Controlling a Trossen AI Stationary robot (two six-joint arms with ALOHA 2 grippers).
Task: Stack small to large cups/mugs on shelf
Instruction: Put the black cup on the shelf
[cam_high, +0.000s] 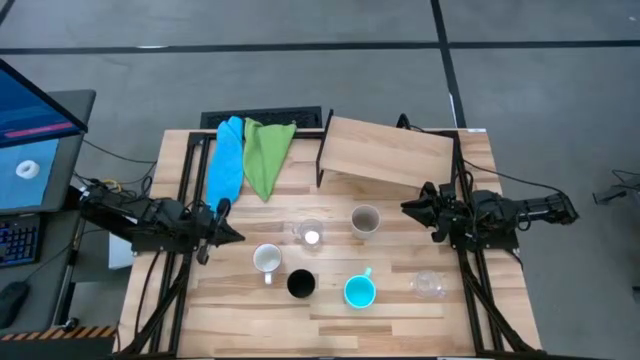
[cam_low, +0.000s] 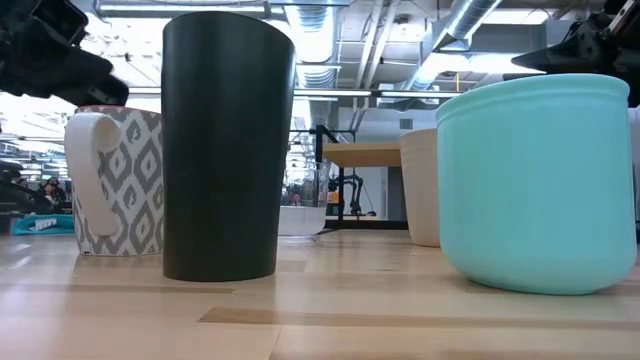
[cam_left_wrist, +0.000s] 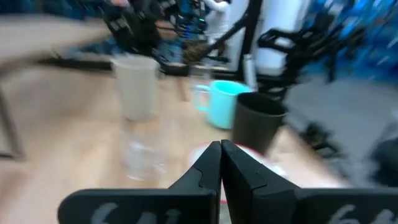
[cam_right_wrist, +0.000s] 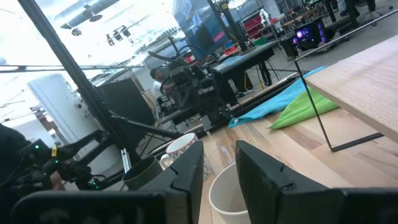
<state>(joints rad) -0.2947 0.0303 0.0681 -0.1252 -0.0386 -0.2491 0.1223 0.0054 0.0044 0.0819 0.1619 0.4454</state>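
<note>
The shelf (cam_high: 385, 150) stands at the table's far right on thin black legs, with nothing on it. On the table stand the beige tumbler (cam_high: 365, 220), a clear cup (cam_high: 310, 233), the white handled mug (cam_high: 266, 259), the black cup (cam_high: 300, 284), the cyan mug (cam_high: 359, 291) and a second clear cup (cam_high: 429, 285). My left gripper (cam_high: 232, 235) is shut and empty, left of the white mug; it also shows in its wrist view (cam_left_wrist: 221, 152). My right gripper (cam_high: 408, 208) is open and empty, just right of the tumbler (cam_right_wrist: 227, 190), pointing at it.
A blue cloth (cam_high: 228, 158) and a green cloth (cam_high: 267, 155) lie at the far left of the table, next to the shelf. A monitor (cam_high: 30, 140) stands off the table's left side. Bare table lies along the near edge (cam_high: 330, 335).
</note>
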